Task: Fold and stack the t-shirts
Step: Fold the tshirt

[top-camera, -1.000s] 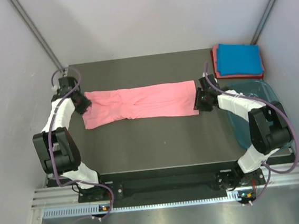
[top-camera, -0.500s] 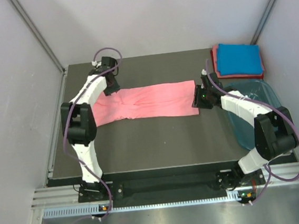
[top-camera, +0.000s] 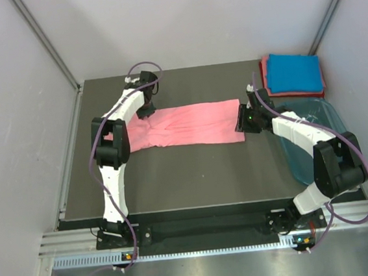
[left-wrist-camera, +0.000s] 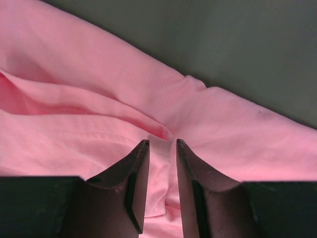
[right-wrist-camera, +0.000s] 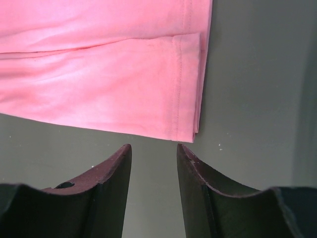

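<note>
Salmon-pink t-shirt (top-camera: 189, 124) banded across frame centre: left gripper (left-wrist-camera: 162, 142), jaws narrow astride a cloth ridge (grasp indeterminate), and right gripper (right-wrist-camera: 154, 147), unclenched short of the hem, should pinch every layer together.

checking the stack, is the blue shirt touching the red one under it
Touching. The top view shows the blue shirt lying flat on the red shirt, whose edges peek out beside it.

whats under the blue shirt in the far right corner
A folded reddish-pink shirt lies under the blue shirt, with only its left and near edges peeking out. The rest of it, and anything else beneath, is covered.
</note>
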